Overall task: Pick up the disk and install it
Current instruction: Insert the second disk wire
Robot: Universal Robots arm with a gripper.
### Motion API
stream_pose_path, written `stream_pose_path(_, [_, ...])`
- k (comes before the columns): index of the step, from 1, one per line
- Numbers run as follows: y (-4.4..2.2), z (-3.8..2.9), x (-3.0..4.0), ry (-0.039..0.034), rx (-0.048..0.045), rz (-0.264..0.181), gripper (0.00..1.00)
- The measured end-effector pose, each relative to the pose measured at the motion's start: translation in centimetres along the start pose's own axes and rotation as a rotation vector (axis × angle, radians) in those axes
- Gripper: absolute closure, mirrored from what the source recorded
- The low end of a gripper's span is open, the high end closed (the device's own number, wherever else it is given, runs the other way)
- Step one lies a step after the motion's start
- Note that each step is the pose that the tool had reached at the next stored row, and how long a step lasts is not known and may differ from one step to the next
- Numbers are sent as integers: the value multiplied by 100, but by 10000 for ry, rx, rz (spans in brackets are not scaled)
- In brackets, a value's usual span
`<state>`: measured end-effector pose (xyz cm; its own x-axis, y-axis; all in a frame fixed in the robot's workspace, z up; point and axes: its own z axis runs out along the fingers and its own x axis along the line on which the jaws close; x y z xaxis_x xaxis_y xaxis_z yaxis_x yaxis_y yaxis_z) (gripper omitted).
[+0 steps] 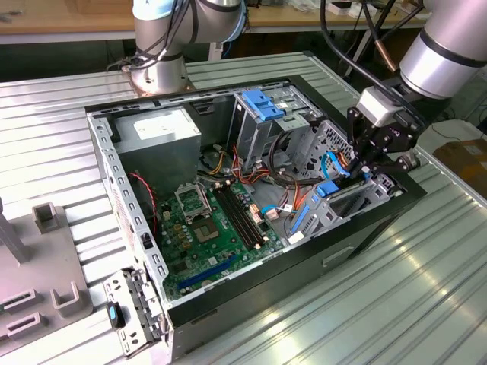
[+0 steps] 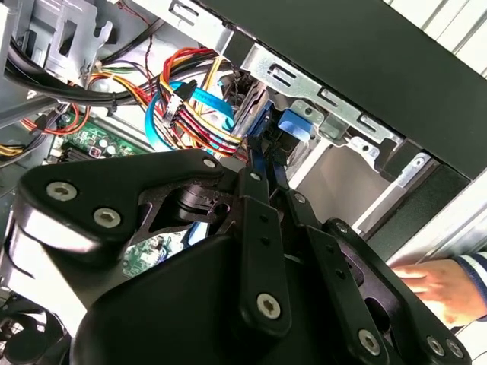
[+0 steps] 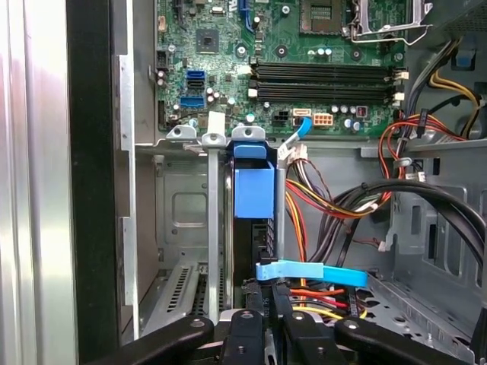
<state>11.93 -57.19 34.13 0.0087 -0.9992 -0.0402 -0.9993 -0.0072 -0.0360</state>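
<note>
Ribbed metal bench (image 1: 426,289) carries open black computer case (image 1: 251,296). We see black gripper (image 1: 370,169) at case's right side in exterior view, closed on grey disk with blue carrier rail (image 3: 253,194), standing on edge in drive bay. Person's hand (image 2: 437,285) rests just outside case.

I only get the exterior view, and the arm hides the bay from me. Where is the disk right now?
Observer: In the first wrist view the disk stands on edge in a bay slot, with the pincer shut on it.
Operator: Anything close to the pincer?
Observer: A flat blue cable lies across just beside it.
Operator: Anyone nearby?
Observer: In the second wrist view, a hand is just outside the case.
</note>
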Motion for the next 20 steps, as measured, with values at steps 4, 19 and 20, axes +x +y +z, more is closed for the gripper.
stream_pose_path(4, [1, 21, 1, -2, 0, 0, 84])
stream_pose_path(19, [-1, -300, -74, -3, 0, 0, 52])
stream_pose_path(20, [11, -298, -119, -4, 0, 0, 52])
